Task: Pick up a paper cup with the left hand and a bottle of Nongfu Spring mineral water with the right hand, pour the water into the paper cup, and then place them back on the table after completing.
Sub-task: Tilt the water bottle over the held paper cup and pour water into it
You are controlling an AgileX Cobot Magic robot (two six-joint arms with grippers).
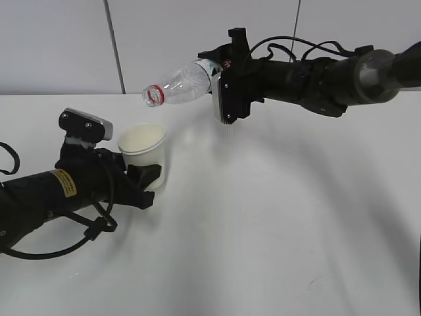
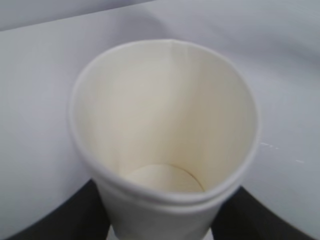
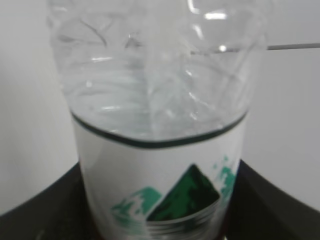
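Note:
My left gripper, on the arm with the yellow sticker, is shut on a white paper cup and holds it upright at the left of the table. In the left wrist view the cup fills the frame and its inside looks dry. My right gripper is shut on a clear Nongfu Spring bottle and holds it tipped nearly level, its red-ringed open mouth pointing left and down above the cup. In the right wrist view the bottle shows its white label with green mountains. No water is visible.
A pale wall with a dark vertical seam stands behind the white table. Black cables loop under the left arm. No other objects show on the tabletop.

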